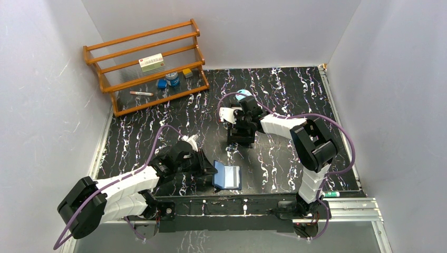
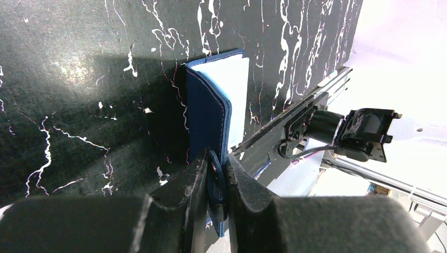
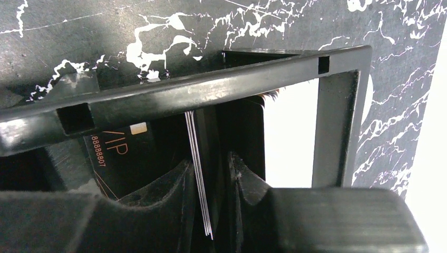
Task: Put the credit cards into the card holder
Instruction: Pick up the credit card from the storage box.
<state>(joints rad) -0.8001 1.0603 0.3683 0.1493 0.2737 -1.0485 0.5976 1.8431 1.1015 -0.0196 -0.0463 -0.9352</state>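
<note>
Black, white-veined table top (image 1: pixel 295 158) is enclosed by pale walls (image 1: pixel 47 79), and a wooden rack (image 1: pixel 141 36) is set at the far left corner. Near the front edge, between the two arm bases, the card holder (image 2: pixel 208 110) is held open and lying on the table, its lifted navy cover turned towards the left wrist camera and its pale blue lining seen beyond. The left gripper (image 2: pixel 216 174) is clamped tight on the near edge of that cover, with only the leather between its fingers. Further back, towards the middle of the table, a black tray (image 3: pixel 184 89) is entered from above by the right gripper (image 3: pixel 211 163). Its fingers are brought close together, and the credit cards (image 3: pixel 197 174) are seen edge-on as a thin stack in the narrow gap. They are not pinched yet, as a clear gap is seen between them and the right finger.
</note>
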